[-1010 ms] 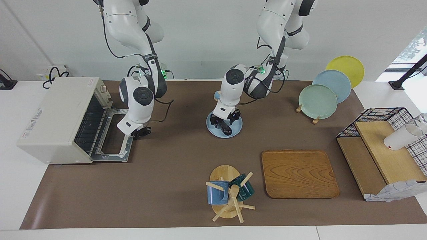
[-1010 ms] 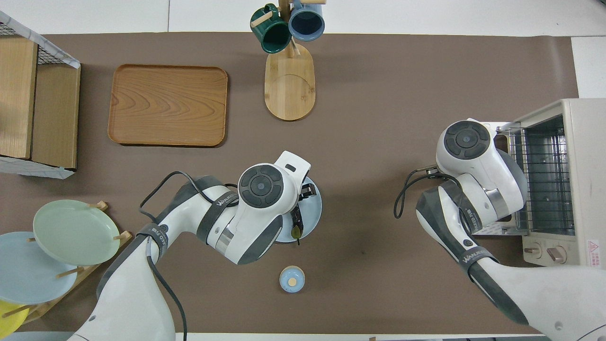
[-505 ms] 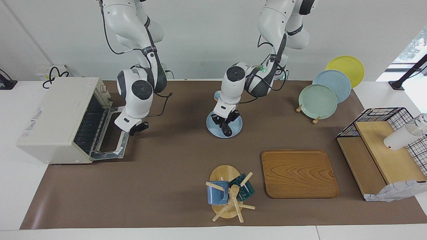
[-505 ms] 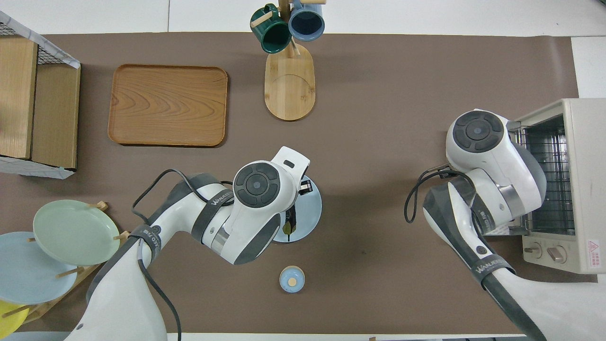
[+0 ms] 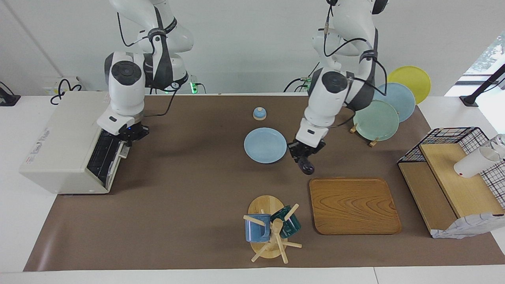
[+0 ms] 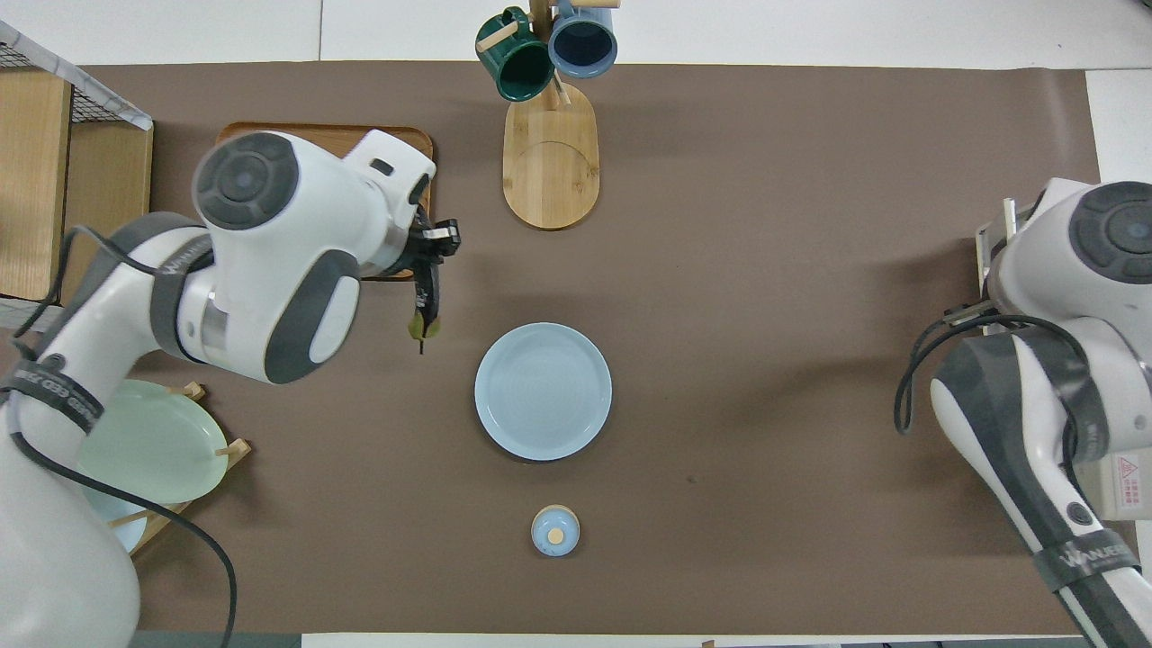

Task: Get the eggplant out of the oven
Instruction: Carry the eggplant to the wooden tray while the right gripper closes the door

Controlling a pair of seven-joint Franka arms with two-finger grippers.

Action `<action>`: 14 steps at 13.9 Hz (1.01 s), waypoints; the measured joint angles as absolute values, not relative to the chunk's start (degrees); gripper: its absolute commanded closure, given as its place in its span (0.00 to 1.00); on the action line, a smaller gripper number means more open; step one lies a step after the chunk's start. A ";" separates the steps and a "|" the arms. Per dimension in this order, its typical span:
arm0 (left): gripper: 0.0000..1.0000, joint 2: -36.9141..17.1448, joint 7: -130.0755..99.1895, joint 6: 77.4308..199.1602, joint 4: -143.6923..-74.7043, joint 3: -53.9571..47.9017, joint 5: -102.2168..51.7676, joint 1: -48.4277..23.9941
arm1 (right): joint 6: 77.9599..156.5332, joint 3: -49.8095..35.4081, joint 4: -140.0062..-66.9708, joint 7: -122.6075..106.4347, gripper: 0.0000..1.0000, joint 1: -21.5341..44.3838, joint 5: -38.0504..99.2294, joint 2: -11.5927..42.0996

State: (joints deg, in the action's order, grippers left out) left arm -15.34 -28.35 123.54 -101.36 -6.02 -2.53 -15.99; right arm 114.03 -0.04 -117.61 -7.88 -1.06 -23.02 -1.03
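- Brown mat covers the table under a plain white wall, oven at the right arm's end
- eggplant is out of the oven, so the main step reads as done; oven door looks swung up almost shut against the front
- left gripper has its fingertips clamped on the eggplant near one end, its length roughly level across the fingers, green stem tip showing in the overhead view
- held eggplant hangs in the air over bare mat between the blue plate and the wooden tray, touching neither
- what is left, by guess: set it down, likely on the tray just past the fingertips
- right gripper is closed with nothing held, fingertips at the top edge of the oven door, contact cannot be told
- plate beside the left fingers lies empty
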 measured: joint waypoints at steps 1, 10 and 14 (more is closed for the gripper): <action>1.00 -16.77 -24.74 123.36 -100.05 -6.01 -2.59 -12.86 | 114.06 0.29 -117.19 -10.26 1.00 -3.12 -23.01 -1.49; 1.00 -35.57 -13.94 124.56 -84.36 -6.03 -1.19 -3.83 | 100.30 0.68 -102.78 -13.40 0.00 -6.02 -8.75 2.09; 0.03 -35.72 -13.61 124.60 -84.33 -6.48 -1.19 -3.60 | 89.74 -1.16 -92.08 -13.40 0.00 -5.84 -6.31 1.82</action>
State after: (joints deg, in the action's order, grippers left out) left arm -35.72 -13.61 124.60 -84.33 -6.48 -1.19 -3.60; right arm 89.74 -1.16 -92.08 -13.40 -5.84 -6.31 1.82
